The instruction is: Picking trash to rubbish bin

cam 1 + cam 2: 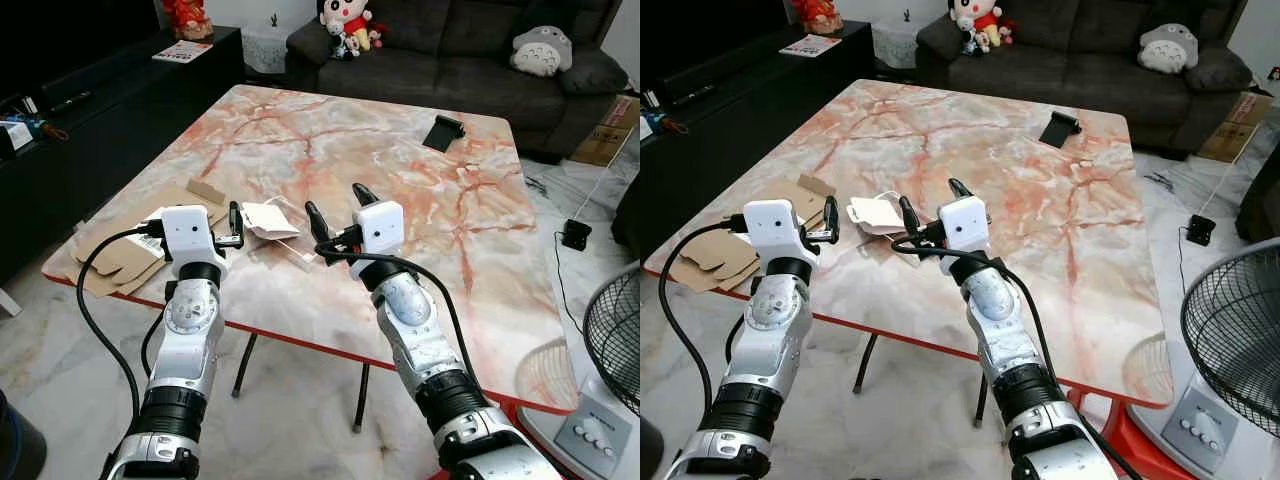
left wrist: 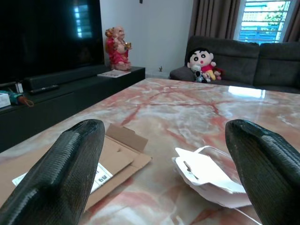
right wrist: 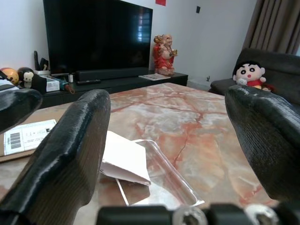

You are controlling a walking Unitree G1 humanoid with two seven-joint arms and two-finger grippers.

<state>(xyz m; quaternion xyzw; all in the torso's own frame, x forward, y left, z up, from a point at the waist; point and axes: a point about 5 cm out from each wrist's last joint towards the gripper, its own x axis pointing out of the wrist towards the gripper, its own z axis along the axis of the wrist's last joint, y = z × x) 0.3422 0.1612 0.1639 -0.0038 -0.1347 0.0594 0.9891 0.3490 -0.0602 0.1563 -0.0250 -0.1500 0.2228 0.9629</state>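
Head views: both arms raised over the near edge of the marble table (image 1: 420, 200). Left gripper (image 1: 236, 226) and right gripper (image 1: 335, 215) spread wide, empty, flanking the white paper packaging (image 1: 268, 222), likely lining up a pick. Flattened cardboard (image 1: 125, 250) just beside it.

Left wrist: packaging lies ahead between the fingers.

Right wrist: clear plastic (image 3: 161, 180) under the paper; TV (image 3: 96, 35), sofa (image 1: 470, 50) beyond.
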